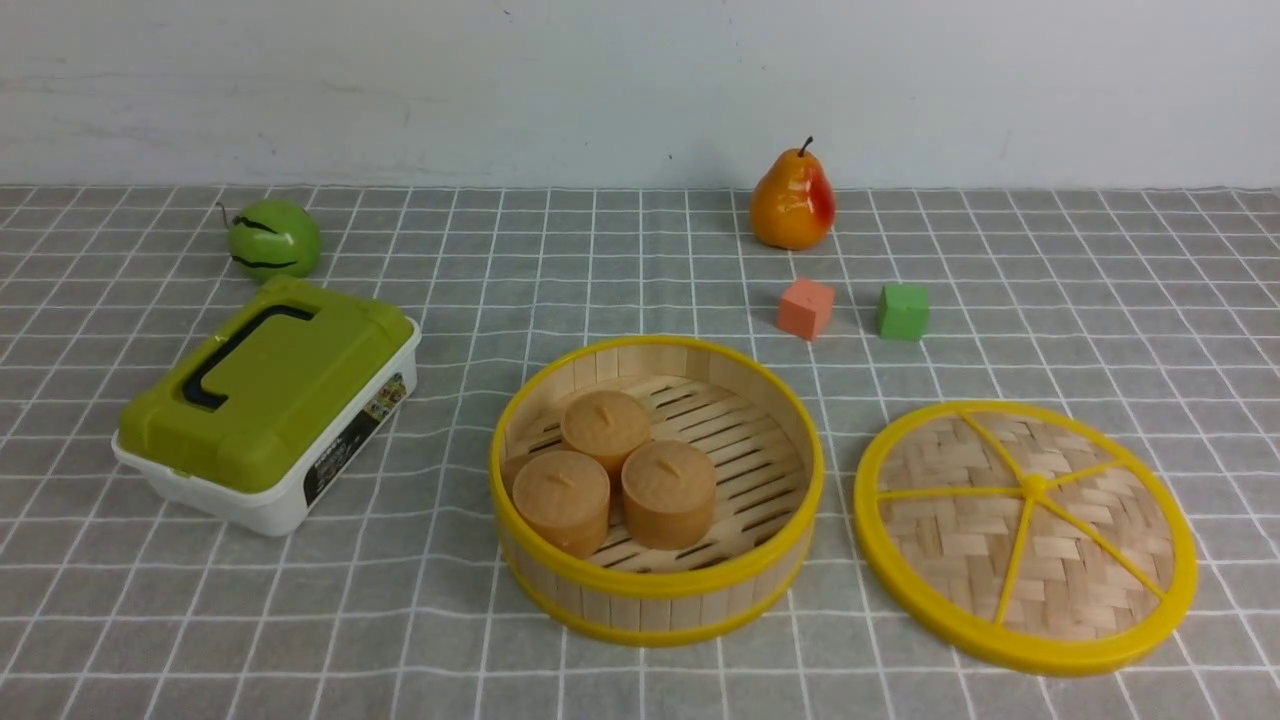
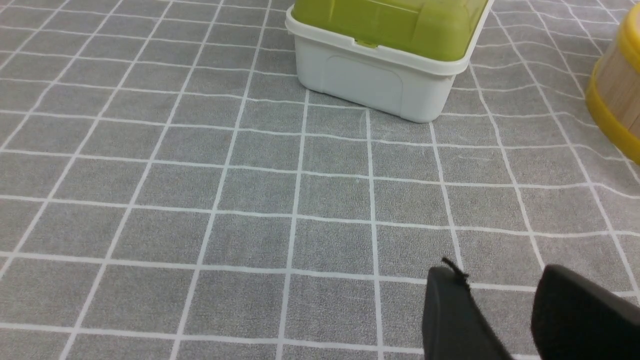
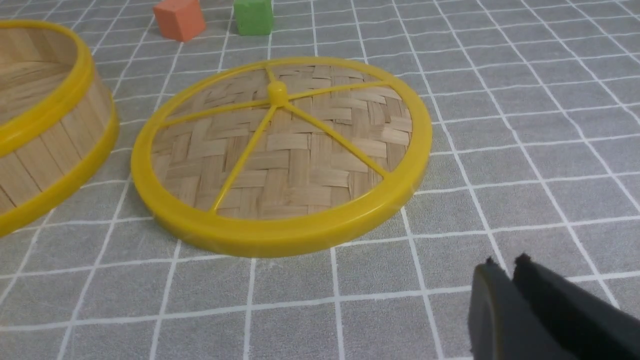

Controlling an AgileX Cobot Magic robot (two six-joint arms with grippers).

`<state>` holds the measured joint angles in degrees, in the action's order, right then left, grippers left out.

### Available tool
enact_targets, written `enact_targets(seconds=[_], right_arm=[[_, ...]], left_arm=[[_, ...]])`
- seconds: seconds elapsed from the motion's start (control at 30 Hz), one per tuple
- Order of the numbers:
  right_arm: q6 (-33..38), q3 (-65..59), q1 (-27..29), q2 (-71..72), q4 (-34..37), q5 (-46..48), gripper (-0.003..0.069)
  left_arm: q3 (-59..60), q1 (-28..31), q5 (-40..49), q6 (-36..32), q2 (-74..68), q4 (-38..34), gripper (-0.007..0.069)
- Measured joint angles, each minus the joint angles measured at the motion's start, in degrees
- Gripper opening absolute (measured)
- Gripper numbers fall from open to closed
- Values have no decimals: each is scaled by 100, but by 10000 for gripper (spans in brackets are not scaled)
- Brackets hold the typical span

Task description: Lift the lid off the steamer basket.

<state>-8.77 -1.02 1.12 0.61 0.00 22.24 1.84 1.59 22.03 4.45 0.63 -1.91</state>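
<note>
The steamer basket (image 1: pixel 655 560) stands uncovered at the middle of the table, with three brown round cakes (image 1: pixel 605 425) inside. Its edge shows in the left wrist view (image 2: pixel 617 100) and in the right wrist view (image 3: pixel 45 150). The lid (image 1: pixel 1025 535) lies flat on the cloth to the right of the basket, knob up; it also shows in the right wrist view (image 3: pixel 280 155). Neither arm shows in the front view. My left gripper (image 2: pixel 500 280) is open and empty, low over bare cloth. My right gripper (image 3: pixel 505 265) is shut and empty, near the lid's rim.
A white box with an olive-green lid (image 1: pixel 265 400) stands left of the basket and shows in the left wrist view (image 2: pixel 385 55). A green watermelon (image 1: pixel 272 238), a pear (image 1: pixel 792 200), an orange cube (image 1: pixel 805 308) and a green cube (image 1: pixel 902 311) lie farther back.
</note>
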Motion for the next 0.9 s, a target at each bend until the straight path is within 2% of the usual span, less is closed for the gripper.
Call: enact_targets(seconds=[0.9], right_arm=[[0, 0, 0, 0, 0, 5, 59]], left_arm=[[0, 0, 0, 0, 0, 0, 239]])
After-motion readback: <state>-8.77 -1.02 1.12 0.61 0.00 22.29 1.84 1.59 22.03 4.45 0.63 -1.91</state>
